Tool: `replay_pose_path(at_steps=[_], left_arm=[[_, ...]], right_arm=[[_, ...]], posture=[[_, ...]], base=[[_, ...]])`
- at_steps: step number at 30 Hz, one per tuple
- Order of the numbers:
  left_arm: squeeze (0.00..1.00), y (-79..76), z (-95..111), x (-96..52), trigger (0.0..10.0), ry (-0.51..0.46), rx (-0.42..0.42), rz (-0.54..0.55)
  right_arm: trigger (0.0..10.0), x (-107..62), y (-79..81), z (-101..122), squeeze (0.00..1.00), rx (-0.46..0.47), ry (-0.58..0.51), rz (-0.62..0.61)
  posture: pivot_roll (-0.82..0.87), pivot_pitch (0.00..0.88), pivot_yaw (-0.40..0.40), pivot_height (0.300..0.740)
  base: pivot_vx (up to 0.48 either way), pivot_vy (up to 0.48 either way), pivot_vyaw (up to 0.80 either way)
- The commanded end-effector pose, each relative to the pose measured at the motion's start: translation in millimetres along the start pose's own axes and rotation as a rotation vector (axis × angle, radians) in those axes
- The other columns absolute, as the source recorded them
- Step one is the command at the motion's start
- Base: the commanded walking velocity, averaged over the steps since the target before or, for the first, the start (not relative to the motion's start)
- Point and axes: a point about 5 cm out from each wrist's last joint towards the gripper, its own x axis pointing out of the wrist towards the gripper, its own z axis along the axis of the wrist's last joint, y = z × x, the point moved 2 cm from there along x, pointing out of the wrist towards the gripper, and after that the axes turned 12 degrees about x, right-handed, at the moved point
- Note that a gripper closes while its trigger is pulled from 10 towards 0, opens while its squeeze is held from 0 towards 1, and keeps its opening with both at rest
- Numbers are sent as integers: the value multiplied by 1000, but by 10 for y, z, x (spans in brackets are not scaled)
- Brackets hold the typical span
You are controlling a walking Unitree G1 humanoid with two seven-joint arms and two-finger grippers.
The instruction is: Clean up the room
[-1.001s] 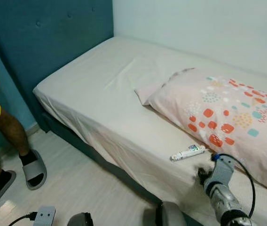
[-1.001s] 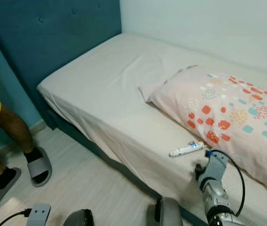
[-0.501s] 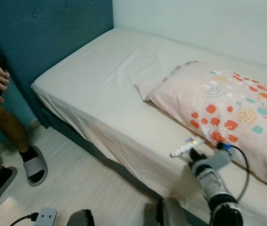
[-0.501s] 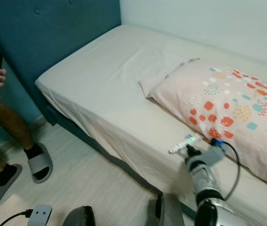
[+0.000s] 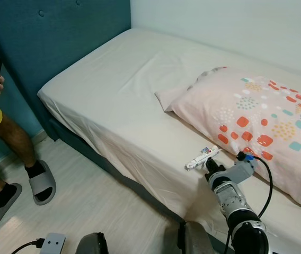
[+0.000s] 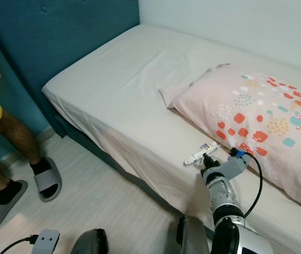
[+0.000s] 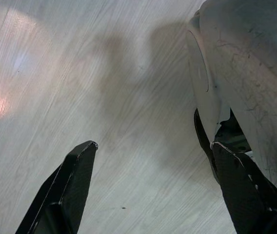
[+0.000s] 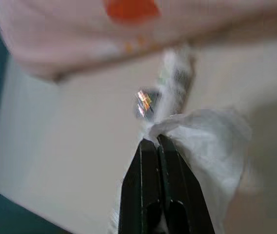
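The right claw point(image 5: 212, 165), pinched shut on a white tissue point(image 8: 207, 141), sits at the middle of a toothpaste tube point(image 5: 202, 157) lying aslant beside the pillow point(image 5: 256, 119).

I note: bed sheet point(image 5: 124, 90) matt cloth, creased. Pillow point(image 5: 262, 116) soft printed cloth. Tube point(image 5: 202, 157) glossy plastic. Floor point(image 7: 80, 73) pale wood-grain, slight sheen. Headboard point(image 5: 50, 32) teal, tufted.
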Motion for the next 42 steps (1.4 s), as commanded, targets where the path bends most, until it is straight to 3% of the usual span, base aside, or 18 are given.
replay_pose_path(at_steps=[1,7,8,9,10,16,17,18,20,21,32,42], left_arm=[[0,28,-101,-27,10000,32,20,-7],[0,21,-96,-27,10000,29,30,-15],[0,20,-95,-27,10000,28,35,-18],[0,20,-95,-27,10000,28,35,-18],[0,18,-98,-28,10000,29,39,-19],[0,15,-117,-34,10000,31,44,-18],[0,16,-123,-36,10000,33,45,-18],[0,18,-128,-37,10000,34,46,-18],[0,19,-131,-39,10000,34,47,-18],[0,19,-133,-39,10000,36,48,-20],[0,21,-155,-49,10000,36,63,-32],[0,25,-176,-58,10000,37,76,-38]], right_arm=[[0,8,31,32,0,40,-18,19],[0,41,120,44,0,46,-24,41],[5843,53,150,13,0,40,-8,44],[5843,53,150,13,0,40,-8,44],[10000,60,163,-54,0,15,23,33],[10000,46,153,-303,0,-84,126,-12],[10000,41,142,-323,384,-106,131,-20],[10000,34,122,-333,537,-126,134,-34],[10000,30,107,-339,537,-139,136,-44],[10000,19,58,-340,1000,-175,140,-80],[10000,-11,-97,-233,1000,-228,93,-187],[10000,13,-41,-238,1000,-176,79,-188]], posture=[[89,195,-24,541],[91,196,-20,541],[91,196,-20,541],[91,196,-20,541],[94,195,-19,541],[105,197,-25,541],[105,197,-25,541],[104,198,-24,541],[104,198,-24,541],[104,198,-24,541],[101,213,-14,541],[107,223,-13,541]], base=[[0,0,0],[0,0,0],[0,0,0],[0,0,0],[0,0,0],[0,0,0],[0,0,0],[0,0,0],[0,0,0],[0,0,0],[0,0,0],[0,0,0]])
